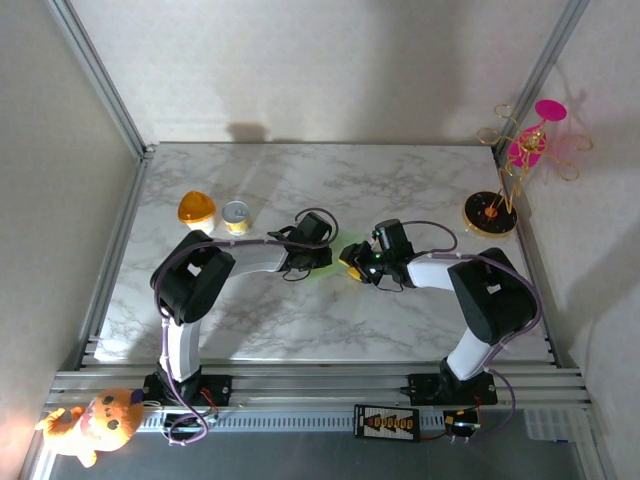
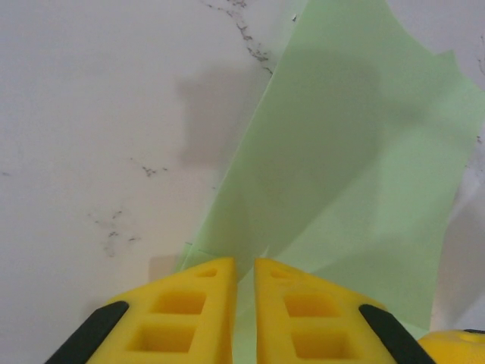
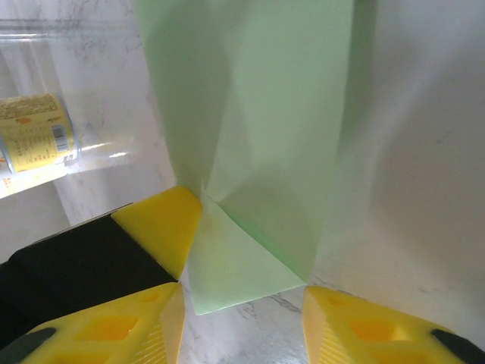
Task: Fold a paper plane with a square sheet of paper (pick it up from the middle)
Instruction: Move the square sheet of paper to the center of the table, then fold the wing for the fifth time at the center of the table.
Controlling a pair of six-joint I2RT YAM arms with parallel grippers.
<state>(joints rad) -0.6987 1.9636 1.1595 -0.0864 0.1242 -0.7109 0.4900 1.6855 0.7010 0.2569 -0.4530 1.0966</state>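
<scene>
Square sheet of paper (image 2: 341,152), already creased and partly folded over, lies at the middle of the marble desk (image 1: 420,180) where the two arms meet, its length running away from each tool. The left tool (image 2: 244,267) is pinched almost shut on the near edge. The right tool (image 3: 242,299) stands part open just beside it, the folded corner between its fingers, so it looks best placed to close on that corner
</scene>
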